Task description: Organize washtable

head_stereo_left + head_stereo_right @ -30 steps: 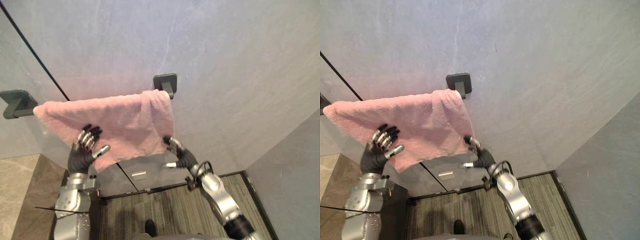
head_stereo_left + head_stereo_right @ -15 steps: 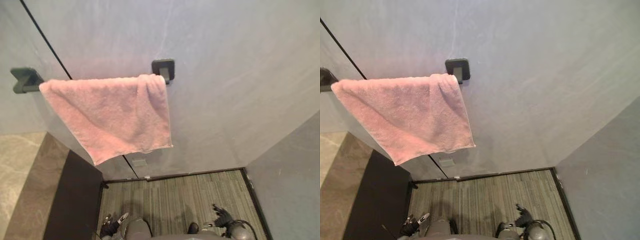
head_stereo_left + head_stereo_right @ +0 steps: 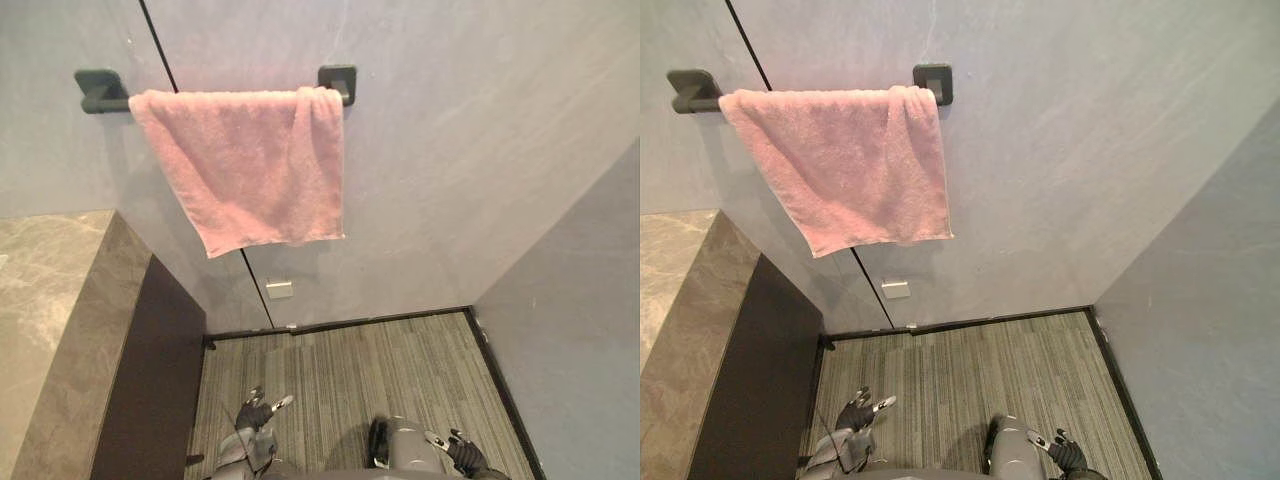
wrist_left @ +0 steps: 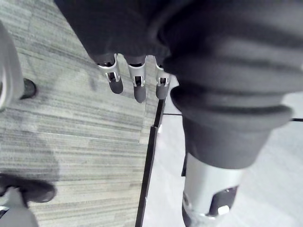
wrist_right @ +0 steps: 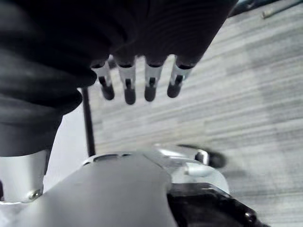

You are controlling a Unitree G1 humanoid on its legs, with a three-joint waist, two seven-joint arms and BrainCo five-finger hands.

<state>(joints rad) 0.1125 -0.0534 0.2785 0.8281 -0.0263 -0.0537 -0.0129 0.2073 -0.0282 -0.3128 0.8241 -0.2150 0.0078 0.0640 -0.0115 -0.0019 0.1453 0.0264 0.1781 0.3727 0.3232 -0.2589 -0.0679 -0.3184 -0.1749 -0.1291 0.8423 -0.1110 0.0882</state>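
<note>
I judge the pink towel [image 3: 250, 165] done, draped flat over the wall rail [image 3: 337, 84] at upper left to dry, so my left hand [image 3: 255, 413] and right hand [image 3: 462, 455] hang low at the bottom edge, fingers loosely extended, seemingly empty.

**A:** Both arms low at our sides, at the btm edge of the head views. What do we have on the left?

**B:** Our left hand [image 3: 255, 412], lower left. Fingers [image 4: 137, 89] straight & slightly spread, thumb out to the side, holding nothing.

**A:** And the other?

**B:** Our right hand [image 3: 462, 455], lower right. Its fingers [image 5: 127, 91] are in a loose, straight row w/ dark tips apart, also empty. Dark ribbed covers on both wrists.
</note>
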